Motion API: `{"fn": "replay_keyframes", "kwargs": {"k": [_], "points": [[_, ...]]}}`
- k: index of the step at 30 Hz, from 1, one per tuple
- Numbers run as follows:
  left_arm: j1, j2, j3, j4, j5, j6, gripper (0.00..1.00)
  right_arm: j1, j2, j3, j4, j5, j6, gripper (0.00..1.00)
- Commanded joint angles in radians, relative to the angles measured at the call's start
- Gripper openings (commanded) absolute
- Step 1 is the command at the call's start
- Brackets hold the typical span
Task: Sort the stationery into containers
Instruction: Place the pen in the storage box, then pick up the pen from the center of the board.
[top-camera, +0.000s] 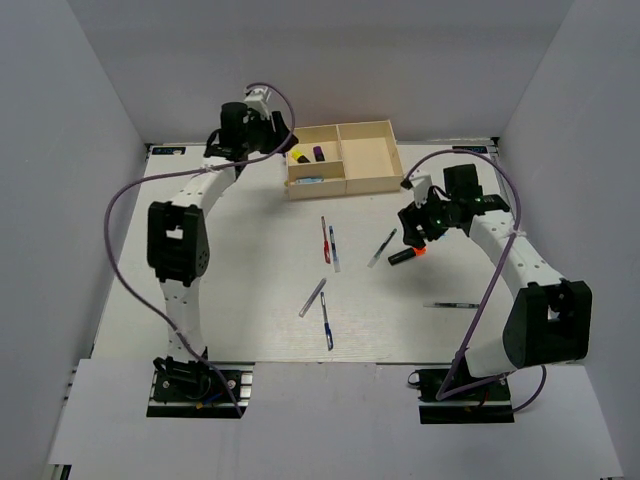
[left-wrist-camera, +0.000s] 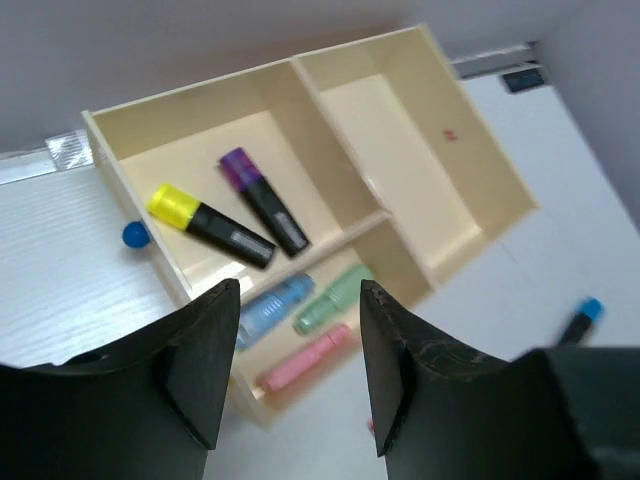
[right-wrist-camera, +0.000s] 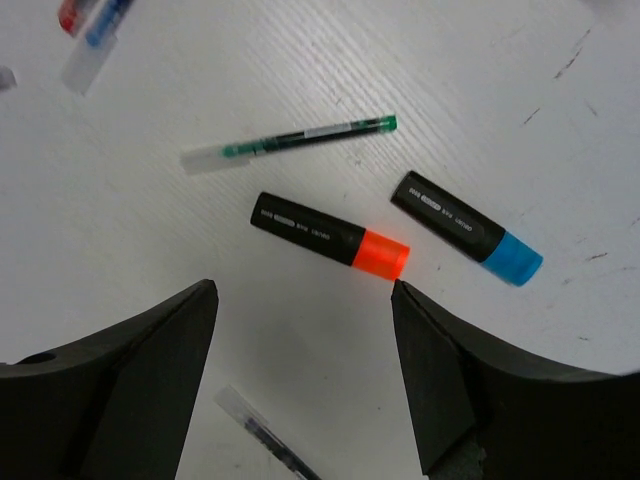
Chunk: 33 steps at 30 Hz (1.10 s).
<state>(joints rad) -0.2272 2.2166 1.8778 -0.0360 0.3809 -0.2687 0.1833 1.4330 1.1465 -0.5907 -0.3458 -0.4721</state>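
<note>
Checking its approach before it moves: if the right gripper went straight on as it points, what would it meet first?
Most likely the orange-capped highlighter, lying on the table just ahead of the right gripper, between its open fingers, though depth is unclear from this view.

Left gripper (left-wrist-camera: 298, 300) and right gripper (right-wrist-camera: 302, 295) both hover, jaws spread apart, holding nothing.

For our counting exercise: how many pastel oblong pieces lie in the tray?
3: blue, green and pink, together in one small compartment; the left gripper may hide more.
</note>
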Motion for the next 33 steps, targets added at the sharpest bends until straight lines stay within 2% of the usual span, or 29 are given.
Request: {"fn": "replay_keyframes", "kwargs": {"k": [1,6,7,10,14,21,24,28,33], "points": [[0.009,-0.273,-0.092,-0.053,0.235,0.051,0.61,-0.005,-0.022,-0.037,-0.034,0.005,-0.184,0.75],[0.0,-0.417,-0.274,-0.087,0.469,-0.004,0.63,0.013,0.065,-0.045,-0.048,-0.022,-0.384,0.78],[0.0,-0.432,-0.331,-0.085,0.519,-0.009,0.67,-0.001,0.076,-0.054,-0.037,-0.027,-0.445,0.8],[-0.012,-0.487,-0.425,-0.061,0.561,-0.01,0.68,0.002,0.115,-0.056,-0.005,-0.044,-0.573,0.81],[-0.012,-0.521,-0.497,-0.01,0.589,-0.055,0.7,-0.002,0.185,0.001,-0.047,-0.062,-0.706,0.82],[-0.012,-0.515,-0.546,0.025,0.593,-0.073,0.7,-0.001,0.331,0.11,-0.096,-0.044,-0.801,0.82],[-0.012,-0.515,-0.563,0.028,0.589,-0.078,0.7,0.002,0.368,0.124,-0.112,-0.035,-0.829,0.8],[-0.012,-0.515,-0.579,0.061,0.584,-0.083,0.7,0.007,0.399,0.116,-0.149,-0.032,-0.873,0.71],[-0.012,-0.515,-0.608,0.071,0.59,-0.092,0.7,0.019,0.403,0.056,-0.13,0.008,-0.912,0.67]]}}
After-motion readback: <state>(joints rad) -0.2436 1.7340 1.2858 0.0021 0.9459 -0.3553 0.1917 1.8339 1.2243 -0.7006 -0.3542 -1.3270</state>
